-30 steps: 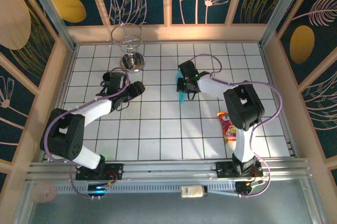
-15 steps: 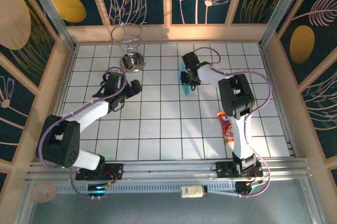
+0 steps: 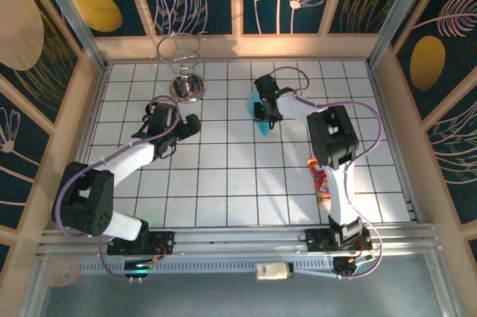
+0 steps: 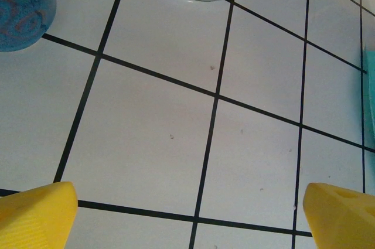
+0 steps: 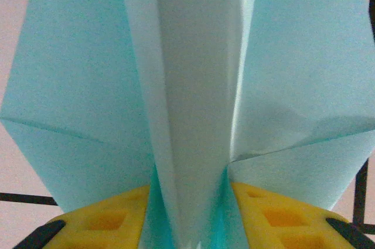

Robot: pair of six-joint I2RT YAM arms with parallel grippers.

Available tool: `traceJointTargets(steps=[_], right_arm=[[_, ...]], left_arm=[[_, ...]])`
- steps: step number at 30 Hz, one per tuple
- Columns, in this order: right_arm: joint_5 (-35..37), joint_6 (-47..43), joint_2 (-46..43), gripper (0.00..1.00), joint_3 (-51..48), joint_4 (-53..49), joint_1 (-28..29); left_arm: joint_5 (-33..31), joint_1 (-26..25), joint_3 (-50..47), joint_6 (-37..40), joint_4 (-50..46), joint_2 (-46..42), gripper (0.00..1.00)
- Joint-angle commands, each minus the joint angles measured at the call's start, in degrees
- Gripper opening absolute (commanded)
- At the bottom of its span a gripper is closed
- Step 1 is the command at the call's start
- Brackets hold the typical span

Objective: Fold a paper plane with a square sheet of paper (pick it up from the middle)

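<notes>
- While the paper plane [image 3: 262, 120] sits right of the chrome stand [image 3: 186, 87], keel between the right end effector [image 5: 190, 205], I cannot tell if it pinches.
- I part it slowly and retreat straight.
- Left end effector [image 4: 187, 196]: spread wide.

The left arm [image 3: 134, 156] and right arm [image 3: 340, 201] share one construction: white tubular links joined by black joint housings, each mounted on a black base [image 3: 139, 243]. A lilac cable [image 3: 59, 201] runs in loops along each arm. The left end effector [image 4: 190, 217] and right end effector [image 5: 187, 225] carry yellow fingers [image 5: 281, 225]; the right pair shows rectangular recesses and black corner pieces.
</notes>
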Motion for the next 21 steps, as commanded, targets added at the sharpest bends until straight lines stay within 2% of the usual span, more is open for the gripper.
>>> traceJointTargets(steps=[1,4,10,14,21], right_arm=[[5.91,1.15,4.78,0.41,-0.21,-3.47,2.39],[8.72,1.79,6.5,0.43,-0.2,-3.37,3.68],[9.79,2.49,7.46,0.44,0.65,-1.52,3.21],[7.36,1.98,7.64,0.44,2.38,-0.08,1.08],[4.38,1.23,7.57,0.44,3.35,1.27,0.73]], left_arm=[[-0.39,0.39,-0.8,0.62,-0.78,0.5,0.99],[-0.52,0.33,-0.89,0.7,-0.78,0.58,0.99],[-0.52,0.4,-0.81,0.88,-0.87,0.89,0.99],[-0.46,0.39,-0.76,0.86,-0.78,1.07,0.99],[-0.26,0.38,-0.64,0.7,-0.87,0.89,0.99]])
